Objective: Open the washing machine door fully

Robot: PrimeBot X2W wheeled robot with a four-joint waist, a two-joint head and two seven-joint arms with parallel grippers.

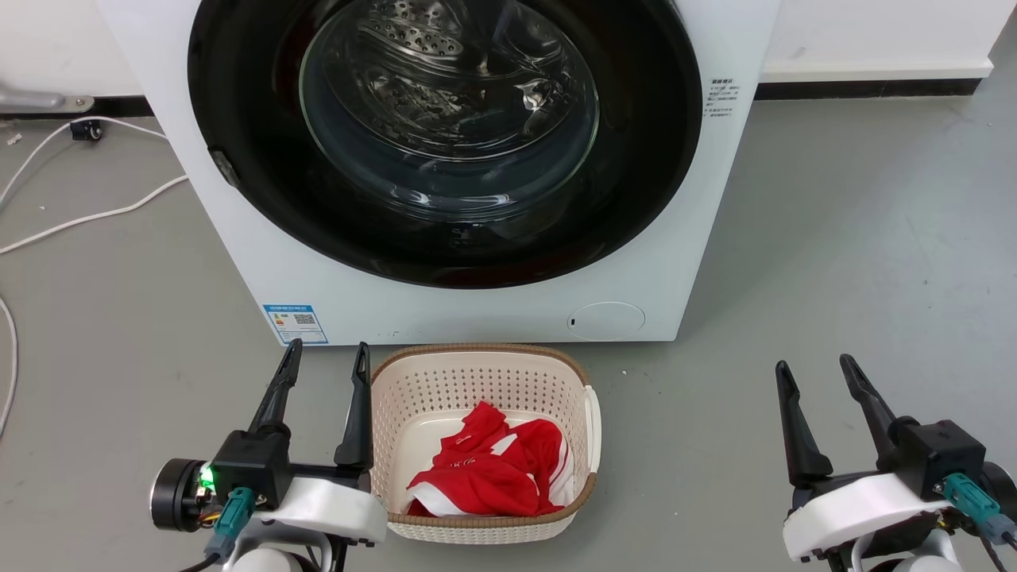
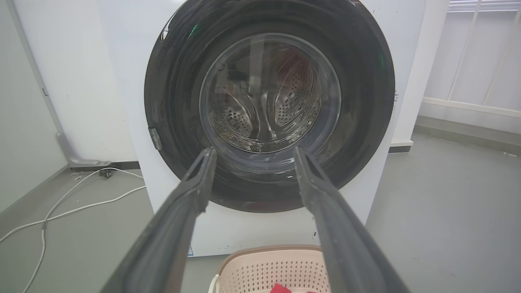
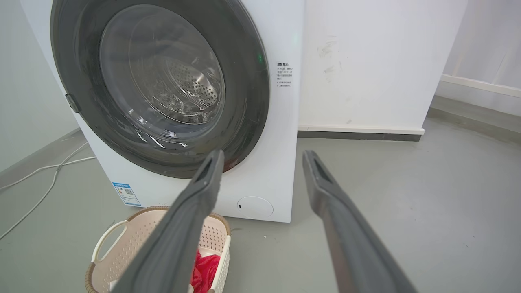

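Door state: we see the washing machine door (image 1: pixel 445 143) shut flush against the washing machine (image 1: pixel 493 314), at the far centre.
Left side: our left gripper (image 1: pixel 329 346) hangs near, fingers apart, holding nothing, short of the door.
Right side: our right gripper (image 1: pixel 814 362) hangs near, fingers apart and empty, over grey floor.
Between them: a beige laundry basket (image 1: pixel 477 373) sits just before the machine, a red-and-white garment (image 1: pixel 493 469) inside.
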